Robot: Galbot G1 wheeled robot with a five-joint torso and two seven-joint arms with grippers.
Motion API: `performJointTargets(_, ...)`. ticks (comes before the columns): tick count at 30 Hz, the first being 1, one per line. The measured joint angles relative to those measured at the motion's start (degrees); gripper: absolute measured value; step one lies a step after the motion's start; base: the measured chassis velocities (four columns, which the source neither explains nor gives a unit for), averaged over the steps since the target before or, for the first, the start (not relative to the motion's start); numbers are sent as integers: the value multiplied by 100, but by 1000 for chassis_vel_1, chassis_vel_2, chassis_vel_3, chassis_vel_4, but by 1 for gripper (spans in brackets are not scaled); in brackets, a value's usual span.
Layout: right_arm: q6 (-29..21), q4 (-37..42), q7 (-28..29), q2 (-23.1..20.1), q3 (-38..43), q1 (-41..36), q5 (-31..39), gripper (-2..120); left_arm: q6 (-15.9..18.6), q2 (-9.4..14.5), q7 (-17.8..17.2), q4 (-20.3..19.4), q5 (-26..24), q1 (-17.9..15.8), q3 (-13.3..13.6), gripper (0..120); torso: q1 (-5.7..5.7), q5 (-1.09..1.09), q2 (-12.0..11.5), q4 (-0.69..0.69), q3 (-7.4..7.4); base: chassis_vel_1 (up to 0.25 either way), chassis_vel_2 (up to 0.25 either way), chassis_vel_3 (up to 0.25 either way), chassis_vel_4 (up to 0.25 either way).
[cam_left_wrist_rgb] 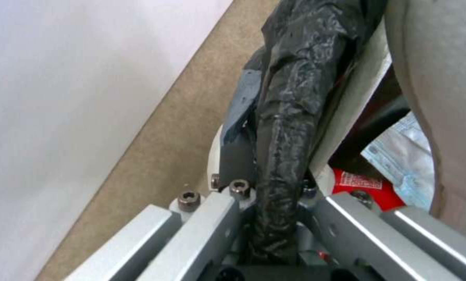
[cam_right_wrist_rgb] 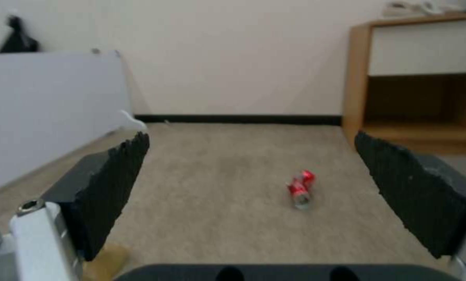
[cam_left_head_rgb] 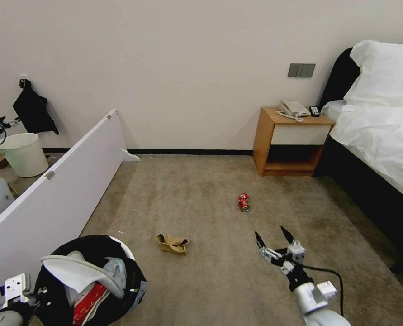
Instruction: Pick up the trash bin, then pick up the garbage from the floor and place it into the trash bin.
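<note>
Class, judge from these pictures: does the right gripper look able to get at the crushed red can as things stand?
Probably yes. The right gripper is open and empty above the carpet, and the can lies alone ahead of it with bare carpet between.

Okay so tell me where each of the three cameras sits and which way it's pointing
Head: high on the robot, looking down the beige carpet toward the wall; both arms show, left claw gripping the round black-bagged white plastic trash bin.
Left wrist: behind that claw, looking along the bin's bagged rim.
Right wrist: low, facing forward between open claw fingers.
Shared: head and right wrist views both show the crushed red metal can.
</note>
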Motion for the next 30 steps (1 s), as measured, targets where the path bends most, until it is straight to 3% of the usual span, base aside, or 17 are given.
performJointTargets(19,-172,272,252,237,90,-724,-490,100,0,185,332,-2,398,246,36,0,0,-1,0,1,0,0,0,0,0)
performJointTargets(30,-144,240,218,500,135,-739,-622,100,0,124,301,-396,276,155,19,0,0,0,0,0,0,0,0,0,0)
